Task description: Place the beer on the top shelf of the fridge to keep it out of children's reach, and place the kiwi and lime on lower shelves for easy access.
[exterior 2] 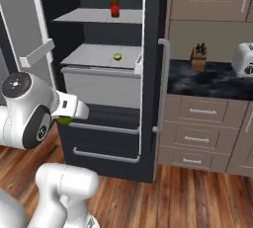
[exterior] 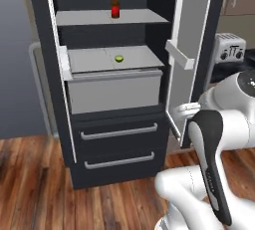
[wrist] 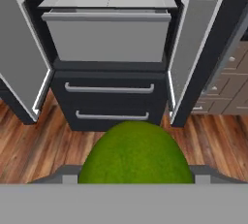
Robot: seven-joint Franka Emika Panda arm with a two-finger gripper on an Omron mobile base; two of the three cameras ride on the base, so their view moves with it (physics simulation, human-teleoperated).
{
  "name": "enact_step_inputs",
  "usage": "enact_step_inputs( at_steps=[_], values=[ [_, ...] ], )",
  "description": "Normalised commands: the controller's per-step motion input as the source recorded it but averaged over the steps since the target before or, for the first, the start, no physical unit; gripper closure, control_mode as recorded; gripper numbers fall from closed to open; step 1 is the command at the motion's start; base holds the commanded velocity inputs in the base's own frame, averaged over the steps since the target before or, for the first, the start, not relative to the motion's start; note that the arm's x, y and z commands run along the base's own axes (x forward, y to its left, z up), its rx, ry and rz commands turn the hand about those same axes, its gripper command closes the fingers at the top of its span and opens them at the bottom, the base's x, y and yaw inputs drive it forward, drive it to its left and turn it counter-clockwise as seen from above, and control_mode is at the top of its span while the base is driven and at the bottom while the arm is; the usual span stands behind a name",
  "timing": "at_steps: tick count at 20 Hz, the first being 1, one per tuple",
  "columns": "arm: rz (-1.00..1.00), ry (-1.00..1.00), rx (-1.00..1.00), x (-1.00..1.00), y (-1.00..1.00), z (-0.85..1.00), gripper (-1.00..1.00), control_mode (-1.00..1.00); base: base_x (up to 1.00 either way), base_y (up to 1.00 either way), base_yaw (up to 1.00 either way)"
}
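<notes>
The beer (exterior: 115,6) stands upright on the top shelf (exterior: 99,18) of the open fridge (exterior: 42,50). The kiwi (exterior: 119,58) lies on the lower shelf (exterior: 89,59) above the drawer front. The end effector (wrist: 134,182) is closed around the lime (wrist: 135,155), out in front of the fridge.

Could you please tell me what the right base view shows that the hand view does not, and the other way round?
Right base view's own: the beer standing upright on the top shelf, and to the right of the fridge a dark counter with a knife block and a toaster.
Hand view's own: a close look at the lime, gripped in the gripper, facing the fridge.
Shared: the kiwi lying on the lower shelf above the grey drawer front.
</notes>
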Motion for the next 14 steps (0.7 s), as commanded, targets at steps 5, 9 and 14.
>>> enact_step_inputs(
  at_steps=[5, 9, 14],
  values=[
    [0.00, 0.00, 0.00, 0.00, 0.00, 0.00, 1.00, 1.00, 0.43, 0.44, 0.00],
    [0.00, 0.00, 0.00, 0.00, 0.00, 0.00, 1.00, 1.00, 0.56, 0.15, -0.01],
    [0.00, 0.00, 0.00, 0.00, 0.00, 0.00, 1.00, 1.00, 0.61, 0.04, -0.02]
  ],
)
